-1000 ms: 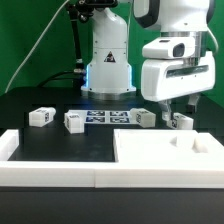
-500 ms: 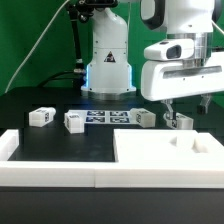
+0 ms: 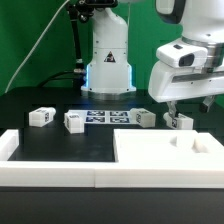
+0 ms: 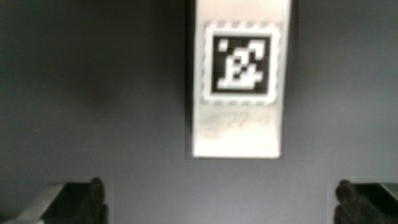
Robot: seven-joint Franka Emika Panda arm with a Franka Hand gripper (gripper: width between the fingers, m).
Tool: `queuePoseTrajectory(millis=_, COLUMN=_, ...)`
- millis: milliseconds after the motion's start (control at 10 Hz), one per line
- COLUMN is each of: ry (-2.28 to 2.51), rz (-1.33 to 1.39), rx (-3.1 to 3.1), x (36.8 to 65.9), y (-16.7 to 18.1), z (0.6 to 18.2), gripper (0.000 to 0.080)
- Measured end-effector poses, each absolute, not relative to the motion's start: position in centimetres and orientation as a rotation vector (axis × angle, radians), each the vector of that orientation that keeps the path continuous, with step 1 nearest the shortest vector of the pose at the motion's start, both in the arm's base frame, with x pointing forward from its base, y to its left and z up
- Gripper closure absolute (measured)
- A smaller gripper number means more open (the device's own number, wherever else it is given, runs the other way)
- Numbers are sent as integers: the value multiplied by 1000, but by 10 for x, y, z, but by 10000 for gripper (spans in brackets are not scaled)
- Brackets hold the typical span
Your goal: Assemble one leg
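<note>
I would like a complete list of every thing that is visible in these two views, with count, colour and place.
Small white plastic block-like legs: four, white with black-and-white tags, in a row across the table.
Marker board: one, white with black tags, flat between the two middle legs.
Large flat white square panel: one, white, near side, toward the exterior view's right.
Low white barrier: one, white, along the table's near edge.
Flat black table: one, black, under everything.
White robot arm: one, white, base behind the marker board.
Tool: one, white body with dark fingers, open, over the rightmost leg.
</note>
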State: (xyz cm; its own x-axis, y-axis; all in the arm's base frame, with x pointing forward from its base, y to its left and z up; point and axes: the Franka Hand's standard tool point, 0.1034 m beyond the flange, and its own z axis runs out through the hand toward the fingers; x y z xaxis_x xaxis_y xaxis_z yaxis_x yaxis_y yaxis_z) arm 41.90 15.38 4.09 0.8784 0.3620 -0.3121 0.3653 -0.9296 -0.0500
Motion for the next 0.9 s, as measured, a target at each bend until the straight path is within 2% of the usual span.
queuePoseTrajectory(millis=600, ry=542, rz=-1114, rx=2800, x=404, y=150, z=21, gripper=151)
queuePoseTrajectory(millis=800, ry=543, rz=-1274, rx=2708, x=397, y=152, z=14, gripper=151)
queuePoseTrajectory(millis=900, ry=544, rz=-1249, rx=2728, x=403, y=155, z=6, gripper=151)
